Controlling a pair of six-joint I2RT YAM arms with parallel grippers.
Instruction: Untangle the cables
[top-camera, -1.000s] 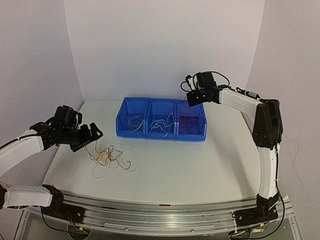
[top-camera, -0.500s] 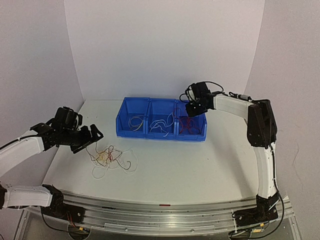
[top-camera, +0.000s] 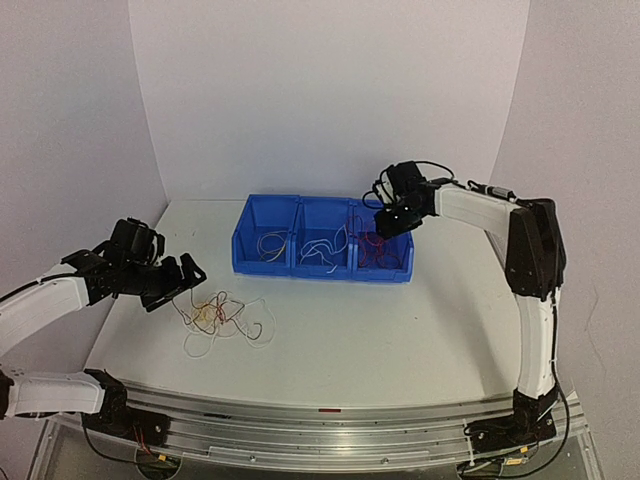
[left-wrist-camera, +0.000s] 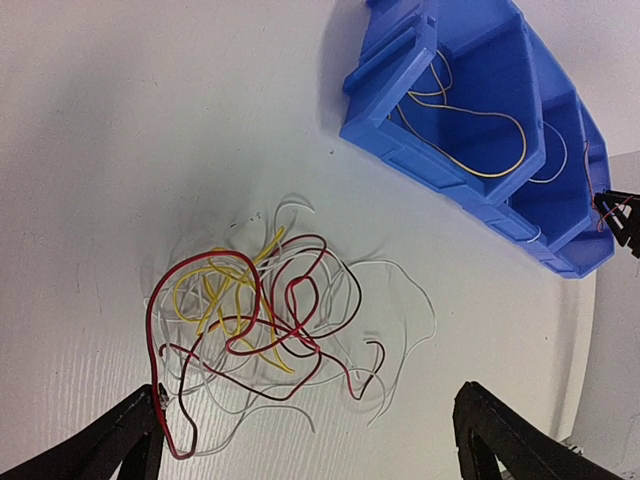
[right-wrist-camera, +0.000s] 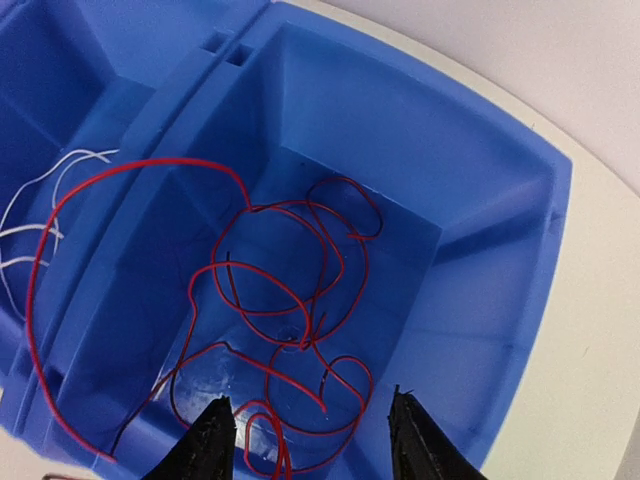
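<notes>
White table (top-camera: 340, 345) under white walls (top-camera: 330, 90); left gripper (left-wrist-camera: 310, 415) and right gripper (right-wrist-camera: 308, 420) both spread.

left gripper (top-camera: 176, 284) wide open, hovering left of bin (top-camera: 300, 270), right arm (top-camera: 480, 205) stretched over bin's right end, right gripper (right-wrist-camera: 308, 412) fingers parted

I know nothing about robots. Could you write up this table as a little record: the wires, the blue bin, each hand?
loose tangle: red, white and yellow wires, on the table by the left hand
blue bin: three compartments in a row
sorted: yellow wires left, white wires middle, red wires right, one arching over the divider toward the middle
left hand: open, low by the tangle
right hand: open, above the red compartment
</notes>
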